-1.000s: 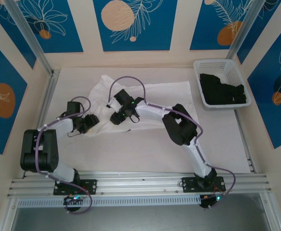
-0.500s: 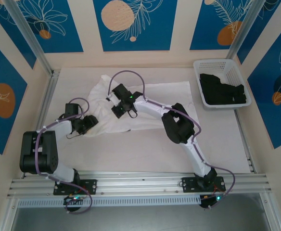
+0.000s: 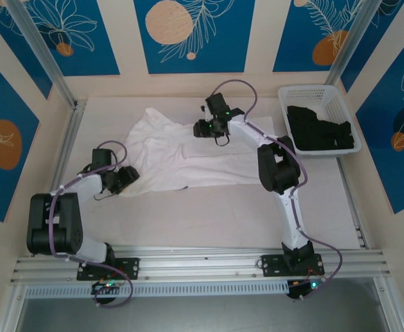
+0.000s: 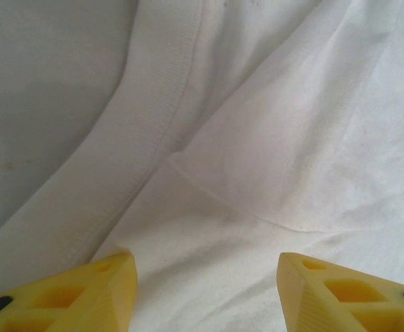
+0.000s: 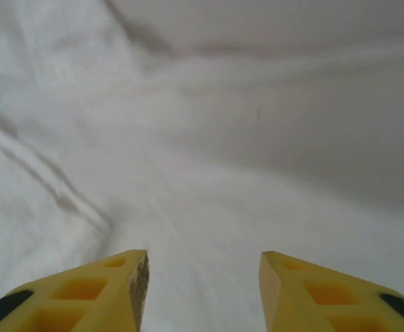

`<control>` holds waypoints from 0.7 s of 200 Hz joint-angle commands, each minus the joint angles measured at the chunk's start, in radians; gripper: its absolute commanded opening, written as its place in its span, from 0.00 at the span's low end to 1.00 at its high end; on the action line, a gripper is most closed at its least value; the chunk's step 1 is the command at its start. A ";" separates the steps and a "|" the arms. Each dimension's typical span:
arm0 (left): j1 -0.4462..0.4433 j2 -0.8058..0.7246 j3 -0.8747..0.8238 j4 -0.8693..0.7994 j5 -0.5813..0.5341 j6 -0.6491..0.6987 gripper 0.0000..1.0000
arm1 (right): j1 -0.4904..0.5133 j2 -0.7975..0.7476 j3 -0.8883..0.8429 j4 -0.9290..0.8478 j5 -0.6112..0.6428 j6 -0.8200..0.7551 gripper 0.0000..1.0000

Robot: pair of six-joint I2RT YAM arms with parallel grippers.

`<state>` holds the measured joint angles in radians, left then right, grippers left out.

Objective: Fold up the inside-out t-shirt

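The inside-out t-shirt (image 3: 188,162) lies spread and wrinkled across the middle of the table, white on the pale surface. My left gripper (image 3: 126,178) sits low at its left lower edge. In the left wrist view its yellow fingers (image 4: 105,290) stand open over the t-shirt (image 4: 271,138), beside a stitched hem, with nothing between them; left gripper (image 4: 205,266). My right gripper (image 3: 203,128) is stretched out to the shirt's far edge. It stands open (image 5: 203,259) just above the t-shirt (image 5: 223,173), and no cloth is pinched.
A white basket (image 3: 317,93) holding a black garment (image 3: 319,131) stands at the back right corner. Metal frame posts rise at the back left and back right. The right arm's elbow (image 3: 278,169) hangs over the shirt's right end.
My right arm has swung from the shirt's middle out to its far edge, toward the back right. The shirt still lies much as before. The left arm has hardly moved.
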<state>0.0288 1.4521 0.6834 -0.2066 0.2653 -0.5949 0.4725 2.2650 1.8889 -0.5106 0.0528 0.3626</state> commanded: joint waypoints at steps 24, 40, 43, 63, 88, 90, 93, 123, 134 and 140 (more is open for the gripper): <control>-0.027 -0.113 0.072 -0.063 -0.107 0.037 0.56 | 0.006 -0.355 -0.393 -0.010 0.026 -0.036 0.49; -0.094 -0.121 0.090 -0.055 -0.097 0.046 0.56 | -0.067 -0.479 -0.564 -0.016 0.021 0.011 0.51; -0.110 -0.114 0.094 -0.051 -0.089 0.045 0.56 | -0.087 -0.496 -0.585 -0.024 0.013 0.022 0.51; -0.196 -0.042 0.124 -0.030 -0.014 0.037 0.56 | -0.226 -0.530 -0.683 -0.090 -0.041 0.078 0.51; -0.161 0.058 0.126 -0.007 0.041 0.007 0.56 | -0.345 -0.489 -0.724 -0.151 -0.040 0.083 0.50; -0.156 0.062 0.124 -0.005 0.047 0.006 0.56 | -0.349 -0.483 -0.725 -0.157 -0.037 0.082 0.50; -0.147 0.070 0.122 0.000 0.055 0.005 0.56 | -0.356 -0.476 -0.725 -0.166 -0.034 0.081 0.50; -0.091 0.093 0.092 -0.022 0.078 0.022 0.56 | -0.381 -0.445 -0.765 -0.214 -0.049 0.075 0.46; -0.087 0.075 0.062 -0.035 0.076 0.029 0.56 | -0.386 -0.457 -0.801 -0.213 -0.067 0.083 0.45; -0.086 0.061 0.045 -0.043 0.075 0.033 0.56 | -0.387 -0.467 -0.824 -0.205 -0.089 0.084 0.45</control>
<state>-0.0704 1.5455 0.7788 -0.2100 0.3065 -0.5758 0.0834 1.8217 1.1282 -0.6563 0.0372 0.4229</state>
